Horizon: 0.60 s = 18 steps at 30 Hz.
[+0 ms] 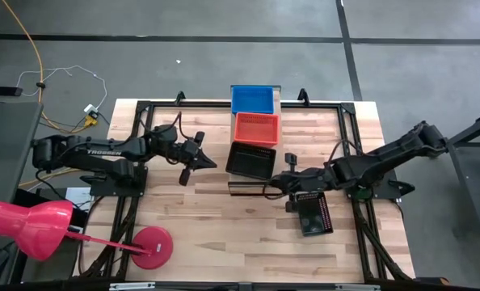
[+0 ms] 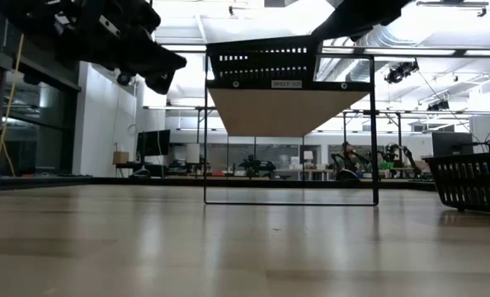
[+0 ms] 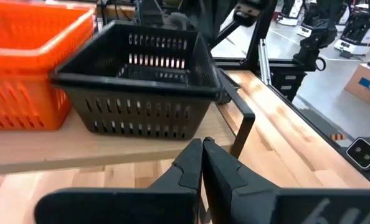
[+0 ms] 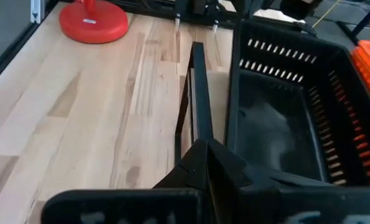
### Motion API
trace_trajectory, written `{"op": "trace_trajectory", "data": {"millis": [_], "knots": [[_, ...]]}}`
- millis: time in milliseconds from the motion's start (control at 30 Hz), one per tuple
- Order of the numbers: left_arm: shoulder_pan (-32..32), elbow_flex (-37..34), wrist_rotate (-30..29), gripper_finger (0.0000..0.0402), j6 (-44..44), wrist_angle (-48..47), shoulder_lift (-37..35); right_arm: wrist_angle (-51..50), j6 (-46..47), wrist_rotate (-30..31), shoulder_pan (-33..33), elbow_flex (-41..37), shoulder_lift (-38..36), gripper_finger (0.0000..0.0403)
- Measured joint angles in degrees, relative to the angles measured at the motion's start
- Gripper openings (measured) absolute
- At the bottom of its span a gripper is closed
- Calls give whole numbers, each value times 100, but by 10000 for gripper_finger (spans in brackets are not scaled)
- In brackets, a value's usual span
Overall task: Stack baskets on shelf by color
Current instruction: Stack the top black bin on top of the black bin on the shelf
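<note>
The shelf [image 1: 246, 187] runs from the table's middle to its far edge. On its board stand a blue basket [image 1: 254, 99], a red-orange basket [image 1: 257, 128] and a black basket [image 1: 251, 160], side by side. Another black basket [image 1: 314, 212] lies on the table under my right arm. My left gripper [image 1: 208, 164] is shut and empty, left of the shelf, pointing at the black basket [image 3: 141, 81]. My right gripper [image 4: 203, 152] is shut and empty, just over the shelf's near end [image 4: 197, 93], beside the black basket [image 4: 284, 118]. No touch shows.
A red round base [image 1: 151, 246] with a pink lamp-like head [image 1: 30, 226] stands at the near left. Black frame rails [image 1: 349, 121] run along the table's sides. Bare wood lies between the shelf and the near edge.
</note>
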Motion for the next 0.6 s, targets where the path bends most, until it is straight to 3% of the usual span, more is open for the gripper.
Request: {"op": "trace_trajectory", "data": {"millis": [600], "knots": [[-78, 1, 18, 0, -158, 723, 693, -41, -151, 697, 9, 4, 80, 0]]}}
